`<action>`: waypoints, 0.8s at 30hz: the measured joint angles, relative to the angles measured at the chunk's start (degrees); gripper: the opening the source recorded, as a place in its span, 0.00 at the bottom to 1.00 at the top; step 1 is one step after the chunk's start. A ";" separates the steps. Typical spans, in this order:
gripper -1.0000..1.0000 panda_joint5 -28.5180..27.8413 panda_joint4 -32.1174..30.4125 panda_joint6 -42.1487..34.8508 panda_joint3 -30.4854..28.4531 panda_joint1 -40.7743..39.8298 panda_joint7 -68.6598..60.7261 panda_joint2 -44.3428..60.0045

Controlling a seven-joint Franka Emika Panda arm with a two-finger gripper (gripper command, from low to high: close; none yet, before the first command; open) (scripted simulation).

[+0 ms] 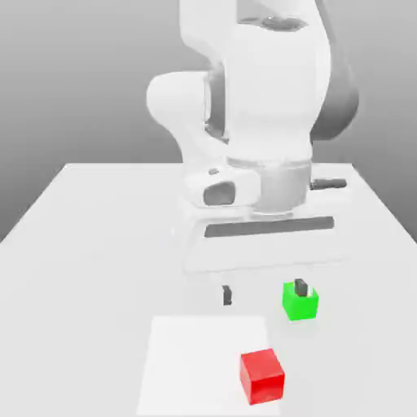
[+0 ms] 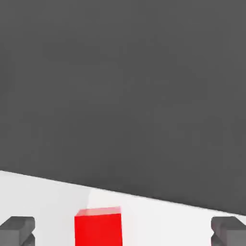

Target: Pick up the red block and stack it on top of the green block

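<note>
The red block [image 1: 262, 375] lies on the white table near the front of the exterior view, on a lighter square patch. The green block [image 1: 300, 303] sits a little behind it, toward the exterior view's right. My gripper [image 1: 264, 291] hangs over the table behind the red block, open, its two dark fingertips [image 1: 227, 295] wide apart and nothing between them. One fingertip overlaps the green block's top edge in the exterior view. In the hand view the red block [image 2: 98, 227] shows between the two fingertips [image 2: 17, 229], ahead of them.
The white table [image 1: 89, 244] stretches wide around the blocks. The lighter square patch [image 1: 191, 358] lies under the red block. The arm's bulky white body [image 1: 252, 122] stands behind the gripper.
</note>
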 joint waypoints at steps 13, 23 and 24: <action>0.00 -1.81 -0.04 11.03 -0.99 1.51 0.78 16.46; 0.00 3.76 -5.88 2.30 3.34 2.73 -1.47 1.76; 0.00 5.15 -7.60 2.01 4.31 4.69 -1.75 -0.31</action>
